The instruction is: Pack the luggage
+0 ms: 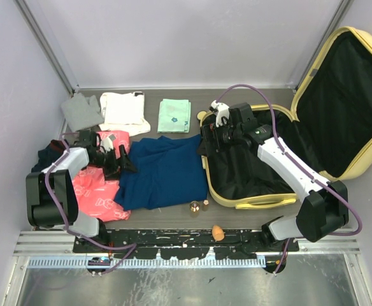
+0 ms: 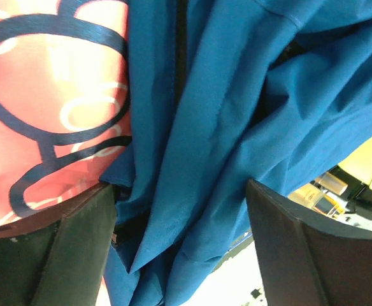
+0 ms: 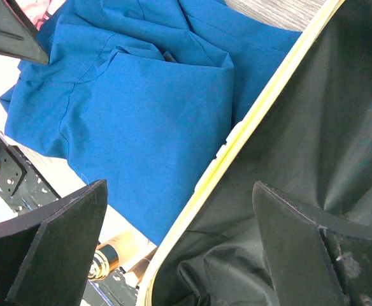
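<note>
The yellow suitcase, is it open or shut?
Open. The suitcase has its lid swung back, and the black lining shows in both halves.

The luggage point(image 1: 348, 89) has a pale yellow shell and a plain black lining. The garment point(image 1: 164, 171) is solid deep blue. The bag point(image 1: 97, 194) is coral pink, patterned with dark navy loops and thin white rings. On the grey-brown, wood-grained worktop point(image 1: 160, 217) lie a plain grey cloth point(image 1: 82, 111), a white cloth point(image 1: 123, 111) and a mint green cloth point(image 1: 174, 115) with a small blue motif. The left arm point(image 1: 68, 162) and right arm point(image 1: 281, 156) are white and black, with purple cables.
</note>
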